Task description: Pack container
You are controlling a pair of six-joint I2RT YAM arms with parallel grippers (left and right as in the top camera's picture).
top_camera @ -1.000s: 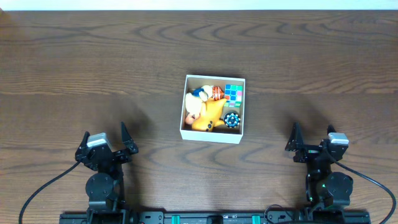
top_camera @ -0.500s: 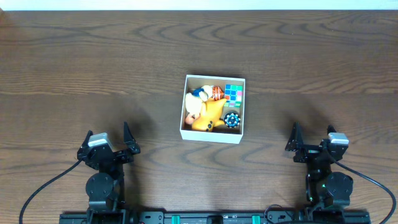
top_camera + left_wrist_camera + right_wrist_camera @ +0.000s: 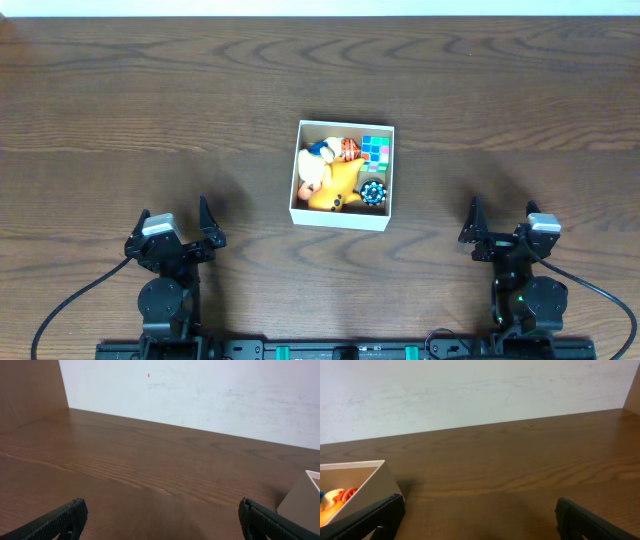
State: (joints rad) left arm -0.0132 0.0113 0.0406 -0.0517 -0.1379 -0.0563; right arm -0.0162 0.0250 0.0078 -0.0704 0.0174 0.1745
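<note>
Sitting mid-table: the container (image 3: 340, 219), a square, shallow box with thin white walls, stood open-topped on the dark wood table (image 3: 520, 90), about midway between the two arms and farther back than both.
Inside the container: a yellow toy (image 3: 335, 185) filled the middle and front. A cube of coloured squares (image 3: 375, 150) lay in the far right corner. A round blue-and-white toy (image 3: 373, 193) sat in the near right corner, touching the yellow toy. An orange striped piece (image 3: 347, 150) and a white-and-blue piece (image 3: 318, 149) were at the back, and I couldn't tell what those two were.
Left gripper (image 3: 174, 210): it was parked at the near edge, left of the container and well apart from it, its claw spread wide and released, gripping nothing.
Left wrist view: two black fingertips (image 3: 65, 519) framed bare wood, with a corner of the container (image 3: 300, 502) just showing at the right edge.
Right gripper (image 3: 503, 210): it sat at the near edge, right of the container and well apart from it, its claw likewise released and wide.
Right wrist view: the container's wall (image 3: 357, 485) rose at the left, with a bit of orange showing inside.
Backdrop: a pale wall (image 3: 200, 390) stood behind the table's far edge.
Cables: a black cable (image 3: 60, 310) looped out from the left arm's gripper, and another from the right arm's.
</note>
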